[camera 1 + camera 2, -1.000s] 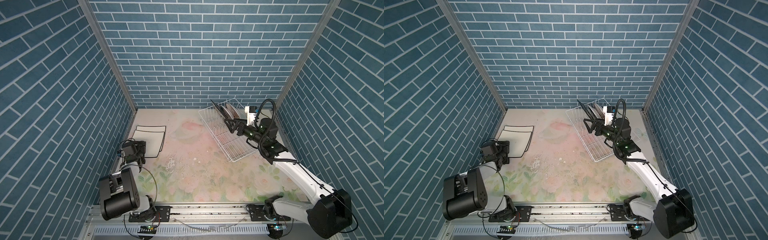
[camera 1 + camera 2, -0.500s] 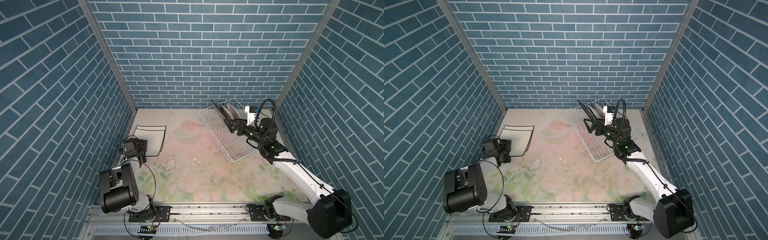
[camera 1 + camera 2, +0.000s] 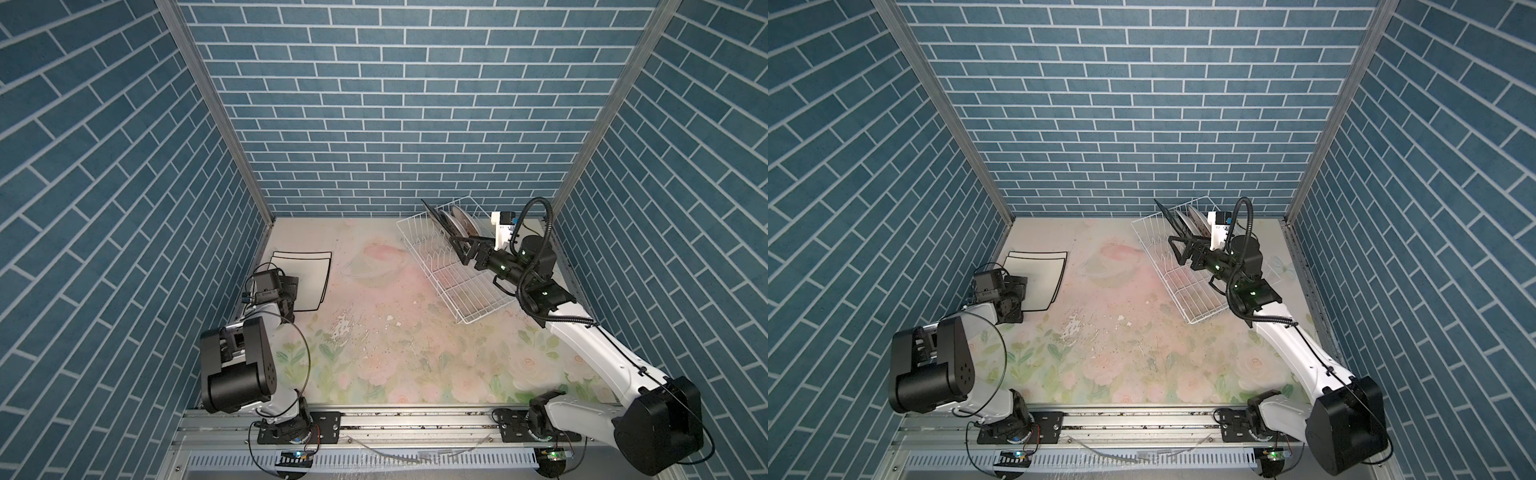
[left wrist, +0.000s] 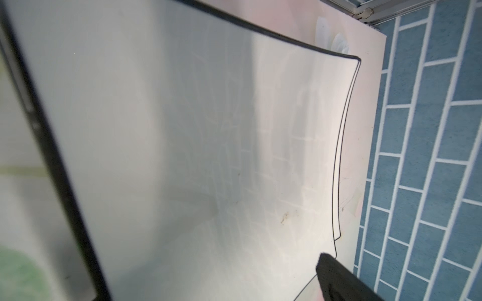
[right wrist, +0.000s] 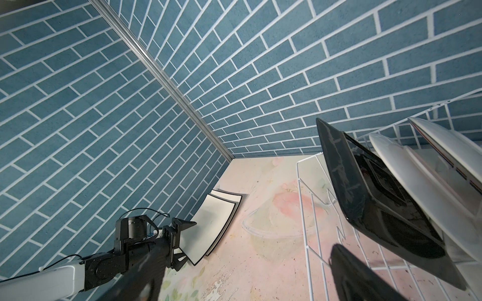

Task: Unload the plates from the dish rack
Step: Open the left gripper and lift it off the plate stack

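plates: two square plates flat, stacked | three plates upright in dish rack

top views: high at front, both looking down over whole tabletop | left wrist: close over square plates, well apart from dish rack | right wrist: at dish rack, facing those plates

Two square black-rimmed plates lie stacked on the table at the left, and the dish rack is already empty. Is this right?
Not quite: the dish rack is not empty. The right wrist view shows three plates standing in it. The two square plates do lie stacked at the left.
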